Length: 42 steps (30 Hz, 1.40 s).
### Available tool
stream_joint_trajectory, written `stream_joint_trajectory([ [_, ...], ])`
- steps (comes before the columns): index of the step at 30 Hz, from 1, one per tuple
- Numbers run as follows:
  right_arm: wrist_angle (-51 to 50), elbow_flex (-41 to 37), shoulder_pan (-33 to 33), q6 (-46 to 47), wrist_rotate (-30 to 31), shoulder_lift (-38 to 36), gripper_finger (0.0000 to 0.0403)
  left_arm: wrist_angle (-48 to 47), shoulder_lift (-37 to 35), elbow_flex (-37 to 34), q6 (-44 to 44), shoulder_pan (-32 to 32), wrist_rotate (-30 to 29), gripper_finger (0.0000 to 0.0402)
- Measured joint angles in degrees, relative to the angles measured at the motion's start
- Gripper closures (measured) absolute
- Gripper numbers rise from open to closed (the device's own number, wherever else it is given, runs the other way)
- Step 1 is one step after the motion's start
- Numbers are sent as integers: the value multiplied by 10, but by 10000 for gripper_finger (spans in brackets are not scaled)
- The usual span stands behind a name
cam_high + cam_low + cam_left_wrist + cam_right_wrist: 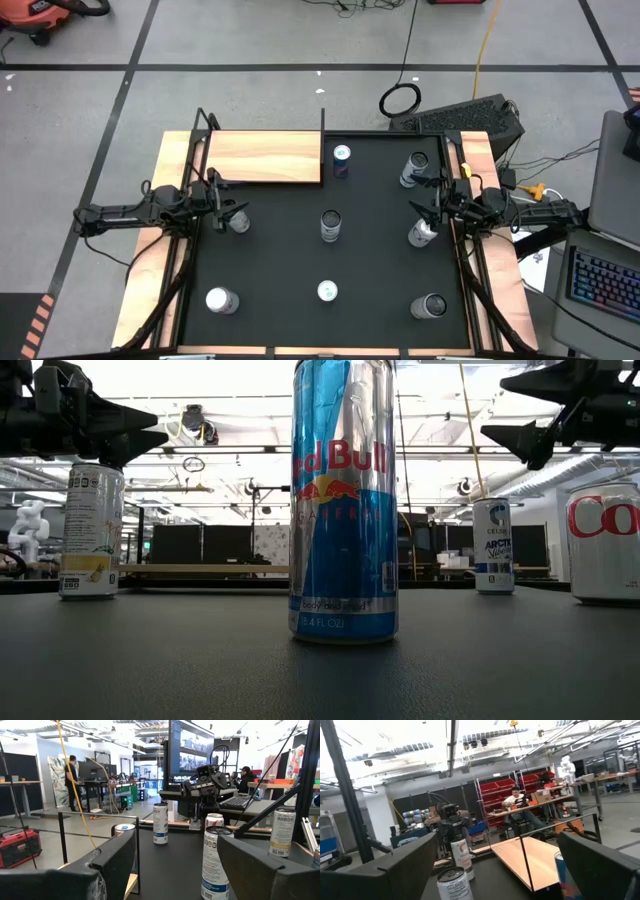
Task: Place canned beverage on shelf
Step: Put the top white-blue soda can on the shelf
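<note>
- My left pincer (232,213) hangs over the left side of the black mat (370,250), just in front of the shelf (264,158); its fingers (117,855) are spread apart and hold nothing.
- A white can (239,221) stands below that pincer's tip, out of the left wrist view, though I cannot tell whether the fingers touch it.
- My right pincer (428,215) hangs over the mat's right side, released and at its widest, with a silver-topped can (421,234) just below its tip.
- The shelf is a light-wood board at the table's far left corner, with thin black uprights at its corners; its top carries no can.
- A blue can (341,160) stands upright on the mat just beside the shelf's right edge.
- A can (330,225) stands near the mat's middle, and another (415,170) at the far right, near the right arm.
- Three cans line the near edge: one at the left (221,300), one in the middle (327,291), one at the right (431,306).
- In the low view the tall blue-and-silver Red Bull can (343,500) fills the middle, with both pincers raised above can height on either side.
- Beyond the table, a seated person (517,800) shows in the right wrist view.
</note>
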Motion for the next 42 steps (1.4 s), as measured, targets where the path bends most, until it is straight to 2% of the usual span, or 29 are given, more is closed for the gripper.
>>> stream_joint_trajectory([
  [8,3,0,0,-68,-7,0,7,0,0,0,0,0,0,118],
  [12,-4,13,0,-108,35,0,7,0,0,0,0,0,0,118],
  [19,-197,136,0,-120,114,7,7,0,0,0,0,0,-13,118],
  [25,-286,212,0,-108,160,37,7,1,0,0,0,0,-14,118],
  [29,-321,227,0,-119,198,63,7,1,0,0,0,0,-15,118],
  [33,-349,231,0,-120,201,91,7,1,0,0,0,0,-15,118],
  [39,-363,231,0,-93,305,133,7,3,0,0,0,0,-25,118],
  [42,-366,231,0,-68,318,148,7,7,0,0,-1,0,-55,118],
])
